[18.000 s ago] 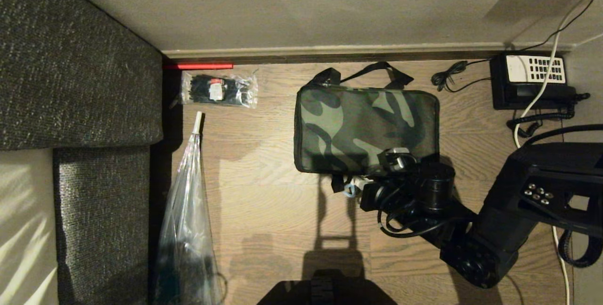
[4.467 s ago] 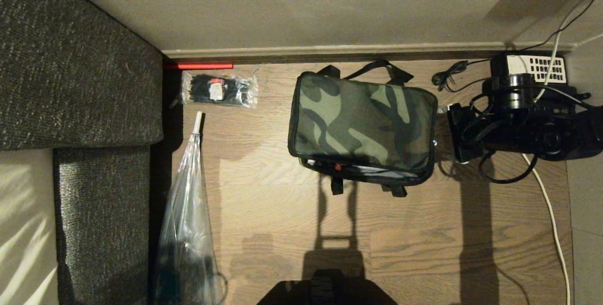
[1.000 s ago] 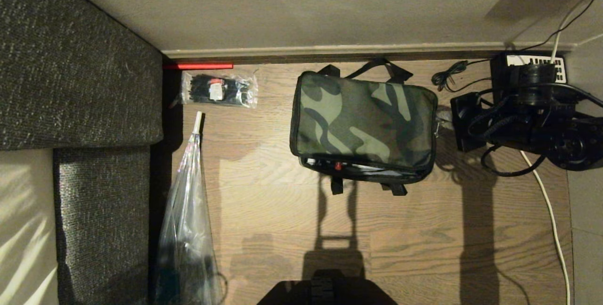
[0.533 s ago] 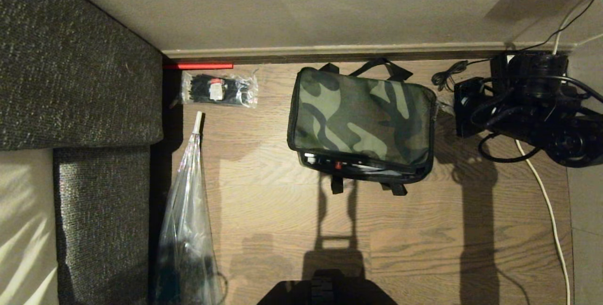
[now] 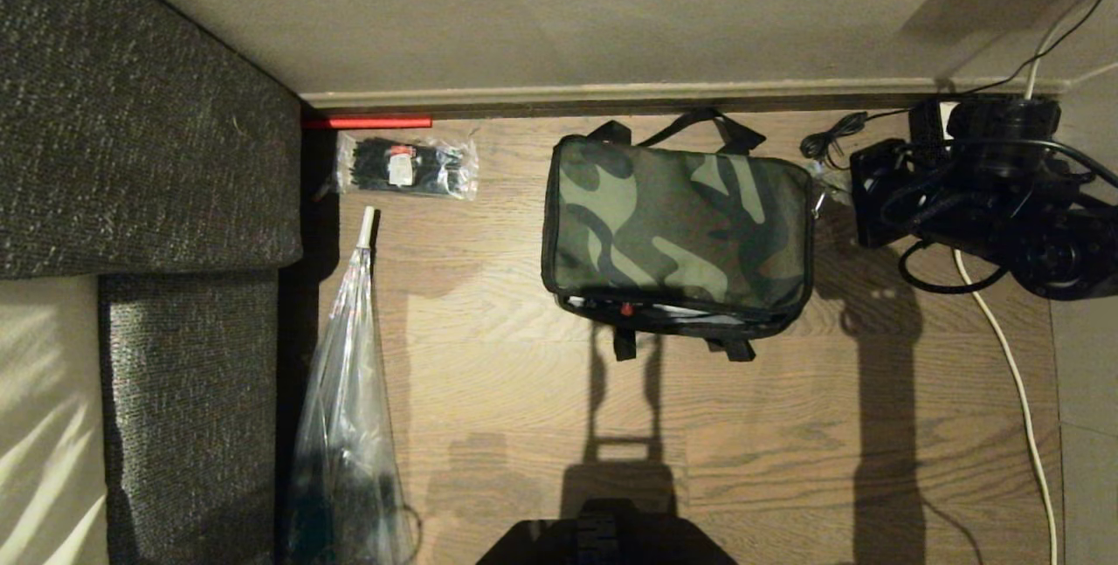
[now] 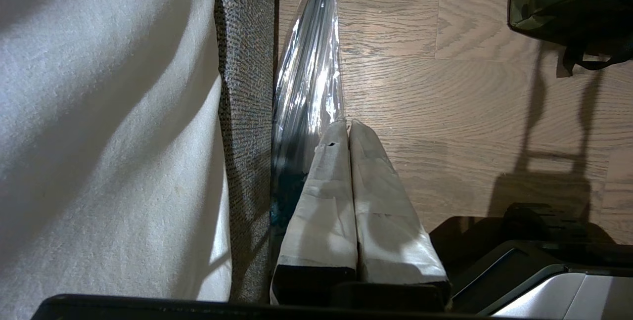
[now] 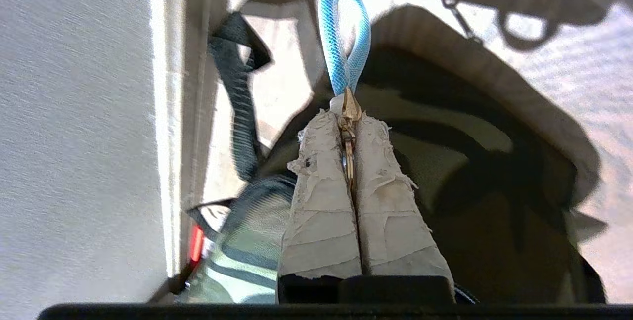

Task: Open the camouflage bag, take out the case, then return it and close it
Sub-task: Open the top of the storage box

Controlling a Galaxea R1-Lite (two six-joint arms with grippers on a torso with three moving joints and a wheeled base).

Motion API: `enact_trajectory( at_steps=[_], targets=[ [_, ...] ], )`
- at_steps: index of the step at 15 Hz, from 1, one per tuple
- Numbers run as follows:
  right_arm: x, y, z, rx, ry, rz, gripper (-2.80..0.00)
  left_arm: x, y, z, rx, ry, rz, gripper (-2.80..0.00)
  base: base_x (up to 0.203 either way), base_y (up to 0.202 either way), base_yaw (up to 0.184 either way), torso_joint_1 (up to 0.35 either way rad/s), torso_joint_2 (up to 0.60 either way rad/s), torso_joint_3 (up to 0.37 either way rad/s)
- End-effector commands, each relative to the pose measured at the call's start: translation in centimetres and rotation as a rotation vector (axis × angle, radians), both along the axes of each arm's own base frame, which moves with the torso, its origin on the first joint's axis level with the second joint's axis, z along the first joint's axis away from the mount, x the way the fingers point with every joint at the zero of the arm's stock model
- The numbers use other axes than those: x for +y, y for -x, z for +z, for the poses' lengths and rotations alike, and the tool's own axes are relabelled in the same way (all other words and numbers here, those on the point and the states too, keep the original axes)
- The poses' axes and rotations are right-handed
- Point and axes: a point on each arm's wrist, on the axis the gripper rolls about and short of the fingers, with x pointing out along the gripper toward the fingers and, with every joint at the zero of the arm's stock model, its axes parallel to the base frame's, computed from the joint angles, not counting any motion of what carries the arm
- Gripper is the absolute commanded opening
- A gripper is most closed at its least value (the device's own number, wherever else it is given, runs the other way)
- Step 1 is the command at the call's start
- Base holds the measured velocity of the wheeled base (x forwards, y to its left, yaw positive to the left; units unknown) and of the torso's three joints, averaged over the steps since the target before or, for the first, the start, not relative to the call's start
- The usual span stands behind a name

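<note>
Nearest us, our left tool [image 6: 348, 129] hangs with its taped fingers pressed together on nothing, beside one folded clear plastic umbrella [image 5: 345, 390] that leans along the dark woven sofa [image 5: 148, 146]. Farther out, one boxy soft camouflage bag in green, tan and black [image 5: 677, 229] lies flat on the wooden floor [image 5: 524, 425], its long axis running left to right, parallel to the wall. Its near edge gapes, and we see one small red button [image 5: 625, 309] of the flat black case [image 5: 664, 310] in the slot. Two black strap loops point toward us and one handle arches toward the wall. Just past the bag's far right corner, our right tool [image 7: 352, 112] is clamped on the brass zipper pull with its blue mesh loop [image 7: 344, 38]. At the far left lies one clear packet of black cable ties [image 5: 406, 165].
</note>
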Motion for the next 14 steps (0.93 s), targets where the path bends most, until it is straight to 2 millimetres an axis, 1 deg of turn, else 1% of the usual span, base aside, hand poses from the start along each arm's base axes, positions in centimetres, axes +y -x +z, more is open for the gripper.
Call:
enact_trajectory(
  at_steps=[1, 5, 7, 14],
  targets=[
    [0.0, -0.6, 0.4, -0.019, -0.009, 0.002, -2.80, 0.0, 0.0, 0.0, -0.001, 0.001, 0.000, -2.80, 0.000, 0.000, 0.000, 0.000, 0.00, 0.000],
    [0.0, -1.3, 1.0, -0.049, -0.012, 0.014, -2.80, 0.0, 0.0, 0.0, 0.000, 0.001, 0.001, -2.80, 0.000, 0.000, 0.000, 0.000, 0.00, 0.000],
    [0.1, -1.8, 1.9, -0.082, -0.014, 0.015, -2.80, 0.0, 0.0, 0.0, 0.000, 0.001, 0.000, -2.80, 0.000, 0.000, 0.000, 0.000, 0.00, 0.000],
    [0.2, -3.1, 2.1, -0.106, -0.014, 0.049, -2.80, 0.0, 0.0, 0.0, 0.000, 0.001, 0.001, -2.80, 0.000, 0.000, 0.000, 0.000, 0.00, 0.000]
  ],
)
